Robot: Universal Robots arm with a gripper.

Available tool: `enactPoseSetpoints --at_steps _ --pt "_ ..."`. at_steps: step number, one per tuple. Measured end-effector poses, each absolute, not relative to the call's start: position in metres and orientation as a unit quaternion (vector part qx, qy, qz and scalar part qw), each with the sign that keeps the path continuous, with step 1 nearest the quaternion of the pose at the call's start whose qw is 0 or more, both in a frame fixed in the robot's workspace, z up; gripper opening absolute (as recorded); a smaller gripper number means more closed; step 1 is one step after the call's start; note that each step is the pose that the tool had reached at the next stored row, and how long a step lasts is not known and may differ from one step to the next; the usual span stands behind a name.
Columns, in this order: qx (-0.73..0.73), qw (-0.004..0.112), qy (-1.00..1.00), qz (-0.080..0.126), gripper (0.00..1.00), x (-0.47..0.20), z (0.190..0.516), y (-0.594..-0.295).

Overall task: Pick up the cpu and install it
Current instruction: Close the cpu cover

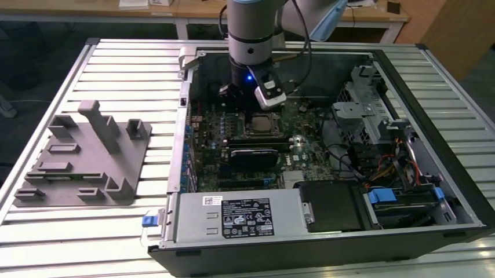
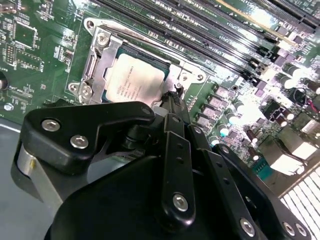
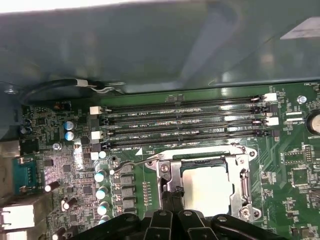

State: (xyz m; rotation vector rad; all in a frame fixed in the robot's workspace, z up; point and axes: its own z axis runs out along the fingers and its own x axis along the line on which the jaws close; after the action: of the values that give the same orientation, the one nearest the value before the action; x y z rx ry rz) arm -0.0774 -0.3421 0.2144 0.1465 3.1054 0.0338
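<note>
Bright even light, white glare on cpu [image 3: 207, 187], shadowed case [image 1: 309, 255] interior

The cpu [image 2: 134, 82], a small flat square chip with a pale silvery top and a thin darker rim, is lying flat and level inside the metal-framed socket [image 2: 97, 55] on the green motherboard [image 2: 30, 40]. It is sitting top-side up, just beside the long rows of memory slots [image 3: 180, 125].

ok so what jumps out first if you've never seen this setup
The open computer case on the slatted table, with the arm's gripper down inside it. Close by its fingertips, the silvery cpu sits in its socket on the green motherboard.
</note>
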Motion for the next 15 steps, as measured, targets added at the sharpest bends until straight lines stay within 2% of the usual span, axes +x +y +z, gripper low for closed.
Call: enactPoseSetpoints --at_steps 15 --pt "0.047 0.016 0.999 0.011 0.11 -0.077 0.242 -0.342"
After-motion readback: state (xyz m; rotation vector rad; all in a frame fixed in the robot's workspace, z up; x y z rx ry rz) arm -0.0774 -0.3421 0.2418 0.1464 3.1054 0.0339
